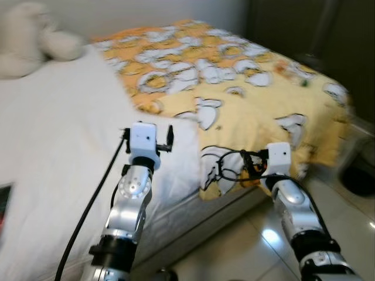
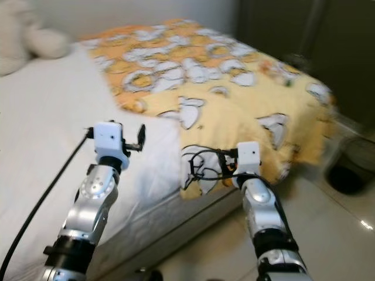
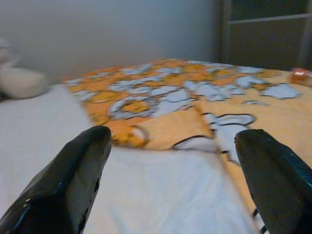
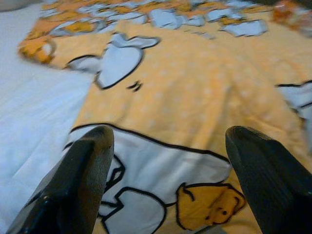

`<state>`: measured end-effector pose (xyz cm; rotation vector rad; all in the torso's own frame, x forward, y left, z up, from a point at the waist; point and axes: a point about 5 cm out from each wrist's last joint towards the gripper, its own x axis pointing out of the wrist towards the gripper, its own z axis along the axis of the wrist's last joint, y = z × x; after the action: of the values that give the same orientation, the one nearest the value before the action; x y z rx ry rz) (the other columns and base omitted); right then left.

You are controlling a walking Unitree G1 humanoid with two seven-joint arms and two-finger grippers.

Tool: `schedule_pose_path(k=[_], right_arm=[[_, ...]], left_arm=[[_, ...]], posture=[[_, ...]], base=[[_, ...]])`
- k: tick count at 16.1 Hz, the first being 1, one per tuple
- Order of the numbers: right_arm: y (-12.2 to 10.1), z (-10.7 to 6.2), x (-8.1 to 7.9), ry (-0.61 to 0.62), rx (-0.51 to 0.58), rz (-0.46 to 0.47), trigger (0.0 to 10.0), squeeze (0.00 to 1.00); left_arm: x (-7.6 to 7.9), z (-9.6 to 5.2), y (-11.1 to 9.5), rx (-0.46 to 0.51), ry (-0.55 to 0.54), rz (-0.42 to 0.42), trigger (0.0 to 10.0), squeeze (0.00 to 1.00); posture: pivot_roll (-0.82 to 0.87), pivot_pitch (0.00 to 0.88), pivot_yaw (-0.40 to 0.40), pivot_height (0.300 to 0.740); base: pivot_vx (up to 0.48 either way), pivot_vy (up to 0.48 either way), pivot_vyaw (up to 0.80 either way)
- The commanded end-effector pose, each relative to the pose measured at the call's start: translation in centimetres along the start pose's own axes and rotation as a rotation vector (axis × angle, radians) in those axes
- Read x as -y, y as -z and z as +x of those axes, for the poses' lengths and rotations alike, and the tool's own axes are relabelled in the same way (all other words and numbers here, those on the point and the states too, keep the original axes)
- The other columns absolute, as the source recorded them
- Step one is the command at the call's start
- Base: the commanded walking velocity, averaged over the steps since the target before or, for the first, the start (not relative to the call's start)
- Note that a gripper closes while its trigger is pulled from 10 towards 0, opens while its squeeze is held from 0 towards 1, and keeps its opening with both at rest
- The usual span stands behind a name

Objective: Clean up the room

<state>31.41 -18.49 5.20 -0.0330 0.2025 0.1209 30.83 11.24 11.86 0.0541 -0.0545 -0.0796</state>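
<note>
**At the bedside, both grippers spread over the covers**

The bed (image 1: 53, 152) takes up most of what I see, running from my 9 o'clock up to 1 o'clock, its white sheet bare on the near and left part. Over the far and right part lies the yellow-and-orange blanket (image 1: 246, 88), printed with white cartoon shapes outlined in black. One corner of it is folded back at about 12 o'clock, and its near edge hangs over the side of the mattress toward the pale tiled floor (image 1: 246, 246) at 5 o'clock.

At 10 o'clock, far up near the wall, a cream plush toy (image 1: 29, 38) rests on the sheet, well apart from the blanket. At 3 o'clock a dark round bin (image 2: 347, 172) stands on the floor beside the bed; its contents are too blurred to make out.

My left gripper (image 3: 173, 170) is raised above the white sheet, just beside the blanket's folded corner, its two black fingers (image 3: 73, 180) wide apart and holding nothing. A black cable (image 1: 88, 211) trails from that wrist down along the arm.

My right gripper (image 4: 168, 170) hovers over the hanging edge of the blanket, above a small orange bear figure (image 4: 209, 207) in the print. Its fingers (image 4: 263, 175) are likewise parted, with nothing between them.
</note>
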Motion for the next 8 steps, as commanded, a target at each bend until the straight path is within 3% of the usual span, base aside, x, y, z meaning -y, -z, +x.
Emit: schedule_pose_path(k=[1, 5, 8], right_arm=[[-0.17, 0.17, 0.13, -0.005, 0.002, 0.004, 10.0, 0.00], [-0.41, 0.49, 0.18, -0.010, 0.008, 0.013, 10.0, 0.00], [-0.56, 0.84, -0.55, -0.038, 0.010, 0.010, 10.0, 0.00]], left_arm=[[0.30, -0.03, -0.16, -0.005, 0.001, -0.001, 10.0, 0.00], [0.75, -0.25, -0.38, -0.001, 0.030, 0.057, 10.0, 0.00], [0.33, -0.28, -0.42, -0.014, 0.000, 0.028, 10.0, 0.00]], posture=[[-0.10, 0.000, 0.064, 0.740], [-0.09, 0.000, 0.059, 0.740], [-0.06, 0.000, 0.051, 0.740]], base=[[0.000, -0.431, 0.47], [0.000, -0.428, 0.46], [0.000, -0.430, 0.00]])
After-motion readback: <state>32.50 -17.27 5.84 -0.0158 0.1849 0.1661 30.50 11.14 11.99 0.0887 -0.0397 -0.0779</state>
